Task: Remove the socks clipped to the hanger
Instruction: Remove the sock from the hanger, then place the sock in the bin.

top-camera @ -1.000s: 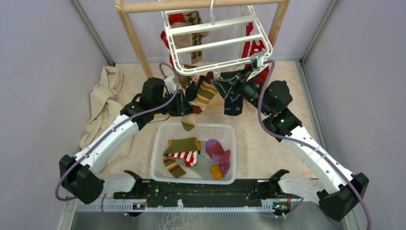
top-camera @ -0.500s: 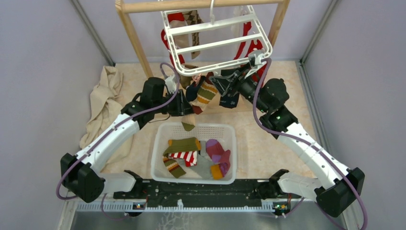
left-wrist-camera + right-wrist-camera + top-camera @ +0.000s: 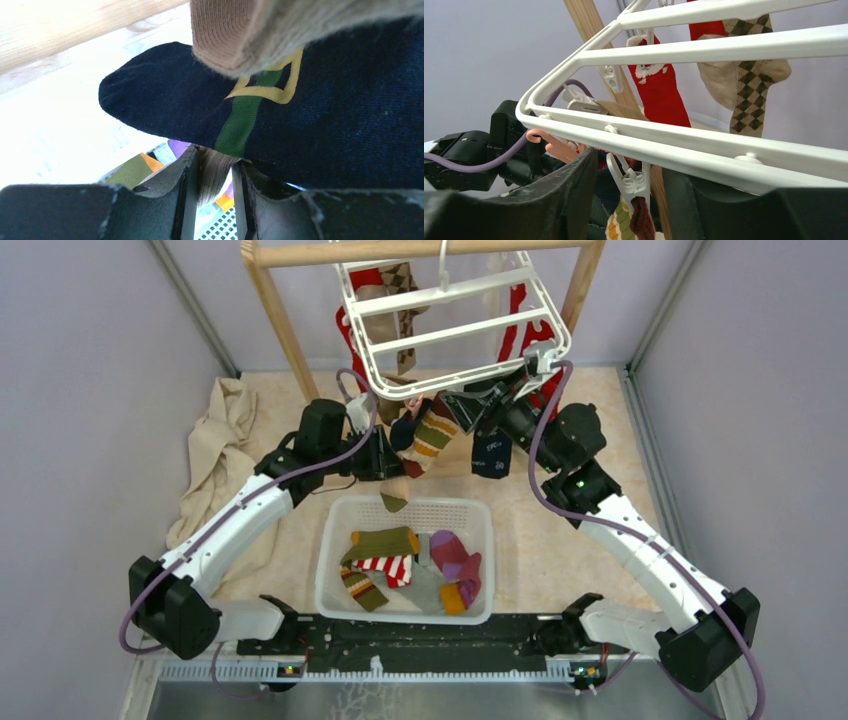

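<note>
P1: Right gripper (image 3: 633, 167) sits higher and closer under the hanger (image 3: 724, 50) than a second ago; the left arm has not shifted. Its jaws are spread, one either side of a white clip (image 3: 628, 182) on the near rail, not pressing it. That clip bites a striped sock (image 3: 621, 225).

P2: Left side?

P1: Left gripper (image 3: 214, 172) pinches a pale ribbed sock (image 3: 210, 182) between its jaws. Just above it hangs a dark sock with a green stripe (image 3: 325, 125). Cannot tell whether the ribbed sock is clipped at its far end.

P2: Progress?

P1: Judged partway. Several socks (image 3: 385, 542) lie in the basket (image 3: 325, 570) on the table (image 3: 560, 530), below the hanger. Clipped and left to do, as far as visible: the striped sock, a navy sock (image 3: 492, 452), red socks (image 3: 520, 335) and an argyle sock (image 3: 405, 280) at the back.
</note>
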`<move>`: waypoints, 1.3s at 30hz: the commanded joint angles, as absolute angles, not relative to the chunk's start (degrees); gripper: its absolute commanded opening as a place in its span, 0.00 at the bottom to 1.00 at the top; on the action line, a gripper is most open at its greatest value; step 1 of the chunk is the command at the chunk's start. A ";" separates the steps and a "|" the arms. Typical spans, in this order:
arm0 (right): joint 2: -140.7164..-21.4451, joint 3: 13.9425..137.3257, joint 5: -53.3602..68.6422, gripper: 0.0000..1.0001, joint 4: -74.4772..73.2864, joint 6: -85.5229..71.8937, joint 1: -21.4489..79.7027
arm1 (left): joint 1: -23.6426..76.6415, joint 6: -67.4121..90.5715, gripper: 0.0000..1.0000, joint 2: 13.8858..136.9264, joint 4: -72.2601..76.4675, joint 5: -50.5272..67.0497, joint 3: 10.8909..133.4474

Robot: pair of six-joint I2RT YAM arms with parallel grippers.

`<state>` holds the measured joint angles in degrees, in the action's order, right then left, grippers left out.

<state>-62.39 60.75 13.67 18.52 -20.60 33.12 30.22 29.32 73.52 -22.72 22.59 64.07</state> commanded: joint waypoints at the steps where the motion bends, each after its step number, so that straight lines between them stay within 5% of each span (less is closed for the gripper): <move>1: -62.57 61.44 14.04 0.47 23.35 -20.19 32.41 | 29.81 28.47 0.35 73.93 -21.91 23.75 65.57; 16: -63.11 62.01 14.69 0.00 22.71 -20.66 32.28 | 29.82 28.74 0.35 73.69 -21.87 24.30 65.63; 39: -62.61 61.58 12.89 0.00 18.33 -21.27 32.26 | 30.37 36.69 0.35 55.20 -24.78 33.99 56.37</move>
<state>-62.83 60.75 13.87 18.09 -20.82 32.82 30.24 34.96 58.26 -23.27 31.70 58.00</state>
